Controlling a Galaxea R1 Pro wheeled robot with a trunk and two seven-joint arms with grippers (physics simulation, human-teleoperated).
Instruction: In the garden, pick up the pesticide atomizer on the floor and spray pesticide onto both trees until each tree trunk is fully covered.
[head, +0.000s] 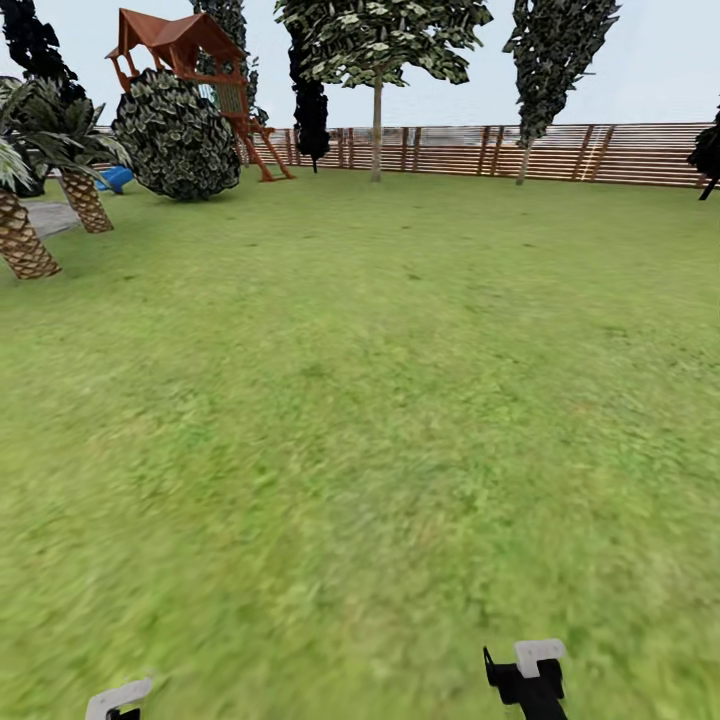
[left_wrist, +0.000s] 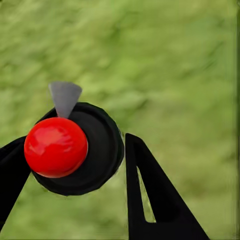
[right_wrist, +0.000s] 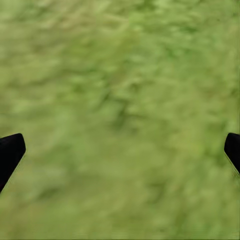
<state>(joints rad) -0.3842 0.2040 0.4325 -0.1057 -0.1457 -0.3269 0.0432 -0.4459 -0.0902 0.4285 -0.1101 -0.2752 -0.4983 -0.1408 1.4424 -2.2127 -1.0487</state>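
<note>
Matt, blurry green grass on the floor (head: 360, 420). Brown wooden slats on the fence (head: 560, 152); reddish wood on the play tower (head: 190, 60) beside it. Rough, scaly palm trunk (head: 24, 238). Glossy red ball (left_wrist: 56, 147) against a matt black plastic disc (left_wrist: 100, 150).

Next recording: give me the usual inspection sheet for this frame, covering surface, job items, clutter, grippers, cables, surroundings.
Surface: green grass lawn, blurry, no marks.
Job's things: pesticide atomizer, black round body with red ball top and grey nozzle, sits between the left gripper's fingers. Two pale-trunked trees stand far off by the fence.
Clutter: nothing seen on the grass nearby.
Grippers: left gripper closed on the atomizer; right gripper open wide over bare grass.
Cables: nothing seen.
Surroundings: slatted wooden fence, red-roofed play tower, round bush, two scaly palms, dark conifers.
</note>
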